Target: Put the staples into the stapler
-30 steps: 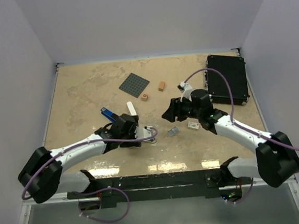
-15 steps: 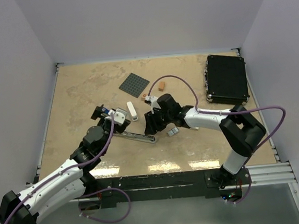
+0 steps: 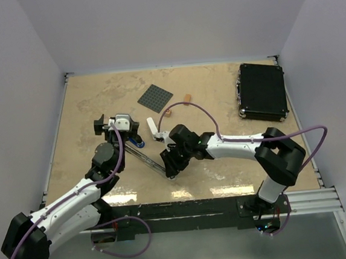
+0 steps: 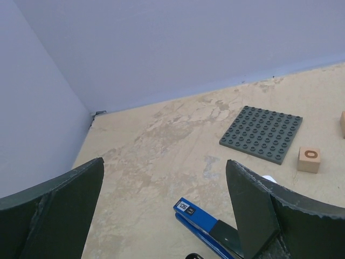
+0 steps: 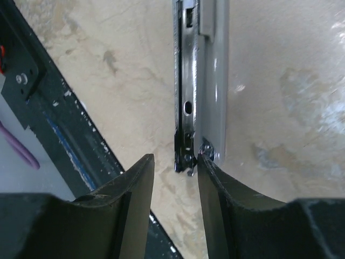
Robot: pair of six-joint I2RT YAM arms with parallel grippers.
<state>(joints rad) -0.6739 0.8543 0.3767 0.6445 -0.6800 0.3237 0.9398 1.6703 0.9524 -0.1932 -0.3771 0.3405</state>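
Black case (image 3: 262, 91) lies shut, contents hidden. Left gripper (image 4: 164, 181) is spread wide over the stapler (image 4: 200, 218). Right gripper (image 5: 175, 162) is narrowed, a gap showing, at its rail (image 5: 210, 81) tip.

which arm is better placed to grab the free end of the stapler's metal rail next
Right. The right gripper sits at the tip of the rail, a finger either side. The left gripper hangs wide open by the stapler's blue end, away from that tip.
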